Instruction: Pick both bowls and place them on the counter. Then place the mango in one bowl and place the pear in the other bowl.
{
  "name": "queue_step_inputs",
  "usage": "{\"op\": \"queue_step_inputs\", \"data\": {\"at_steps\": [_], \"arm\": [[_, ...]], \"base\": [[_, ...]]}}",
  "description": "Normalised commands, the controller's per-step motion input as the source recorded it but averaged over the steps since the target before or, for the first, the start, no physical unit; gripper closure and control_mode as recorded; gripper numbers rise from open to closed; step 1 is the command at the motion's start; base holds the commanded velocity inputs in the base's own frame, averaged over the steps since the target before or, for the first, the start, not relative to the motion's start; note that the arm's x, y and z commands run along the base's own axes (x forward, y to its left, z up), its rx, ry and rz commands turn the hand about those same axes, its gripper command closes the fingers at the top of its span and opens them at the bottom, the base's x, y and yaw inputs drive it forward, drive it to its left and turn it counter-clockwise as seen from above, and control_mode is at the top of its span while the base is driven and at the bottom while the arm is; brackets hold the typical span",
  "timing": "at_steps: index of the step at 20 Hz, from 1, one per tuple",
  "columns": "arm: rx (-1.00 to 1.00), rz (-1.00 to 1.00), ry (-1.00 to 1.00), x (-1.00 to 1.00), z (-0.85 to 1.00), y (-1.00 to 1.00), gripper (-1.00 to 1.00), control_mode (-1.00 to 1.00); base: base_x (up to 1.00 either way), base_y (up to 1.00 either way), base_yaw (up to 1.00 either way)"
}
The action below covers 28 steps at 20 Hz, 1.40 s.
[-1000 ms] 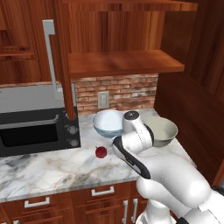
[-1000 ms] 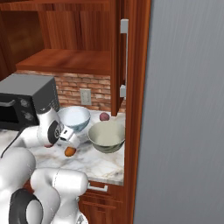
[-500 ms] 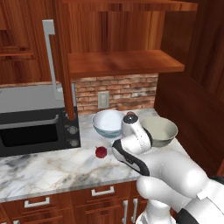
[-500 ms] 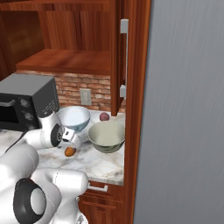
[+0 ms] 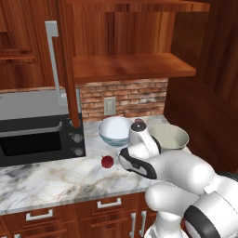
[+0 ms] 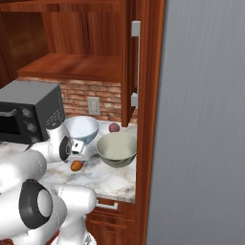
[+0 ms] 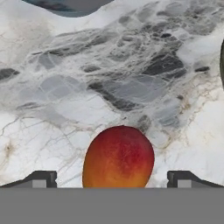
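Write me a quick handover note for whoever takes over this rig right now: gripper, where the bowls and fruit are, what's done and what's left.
Gripper: open, fingers either side of the mango, not closed on it.
Both bowls on the counter: white floral bowl, grey-green bowl to its right.
Mango lies on the marble in front of the bowls.
Pear sits on the counter, behind the grey-green bowl.
Done: bowls placed.
Left: mango into one bowl, pear into the other.

No text, label, brand, number or sign can be read in any of the views. The microwave (image 5: 39, 139) front and its knobs carry no legible marking, the wall outlet (image 5: 109, 106) plate on the brick is blank, and the two bowls, the fruit and the marble counter (image 5: 60, 179) bear no writing.
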Motion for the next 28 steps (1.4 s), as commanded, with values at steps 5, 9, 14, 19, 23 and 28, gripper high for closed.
{"op": "queue_step_inputs", "data": {"at_steps": [5, 9, 14, 19, 23, 28], "arm": [[0.02, 0.00, 0.00, 0.03, -0.21, 0.00, -1.00, -1.00], [0.04, 0.00, 0.00, 0.05, -0.23, 0.00, -1.00, -1.00], [0.01, 0.00, 0.00, 0.00, -0.21, -0.07, -1.00, -1.00], [0.00, -0.05, 0.02, -0.07, -0.06, -0.03, -1.00, -1.00], [0.00, -0.13, 0.03, -0.20, -0.08, -0.10, -1.00, -1.00], [0.00, -0.15, 0.01, -0.24, -0.14, -0.09, -1.00, -1.00]], "base": [[0.00, 0.00, 0.00], [0.00, 0.00, 0.00], [0.00, 0.00, 0.00], [0.00, 0.00, 0.00], [0.00, 0.00, 0.00], [0.00, 0.00, 0.00]]}}
